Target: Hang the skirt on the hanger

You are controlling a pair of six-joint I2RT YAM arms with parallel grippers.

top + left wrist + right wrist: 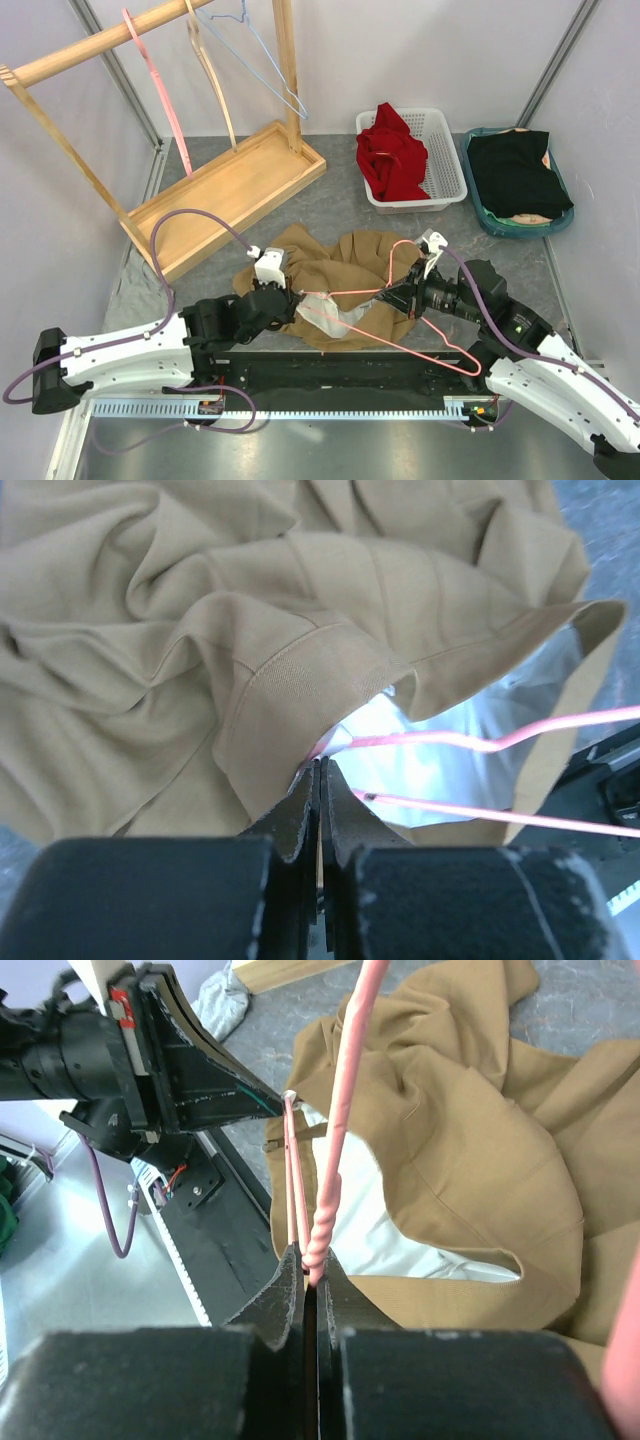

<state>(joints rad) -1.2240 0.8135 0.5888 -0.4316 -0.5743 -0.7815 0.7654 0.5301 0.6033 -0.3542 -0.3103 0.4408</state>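
Right wrist view: right hand (310, 1260) is clenching the twisted neck of the pink hanger (346, 1080) and lifting it off the table, likely so one shoulder can be fed into the tan skirt (470, 1160). Left hand (286, 1096) is facing it, tips at the hanger's far corner.

Left wrist view: left hand is pinching shut on the skirt's waistband edge, probably to hold the opening taut. Both wire runs are crossing the white lining (450, 708) under the tan flap.

Top external view: skirt is lying bunched on the table (340, 205) between the arms, only partly on the hanger. Wooden rack (100, 52) with spare hangers (161, 100) is standing far left, well apart. White basket (447, 170) with a red garment (388, 150) and teal bin (487, 222) with a black garment (515, 170) are sitting far right. Nothing is blocking the work; loose folds are looking like the main snag risk.
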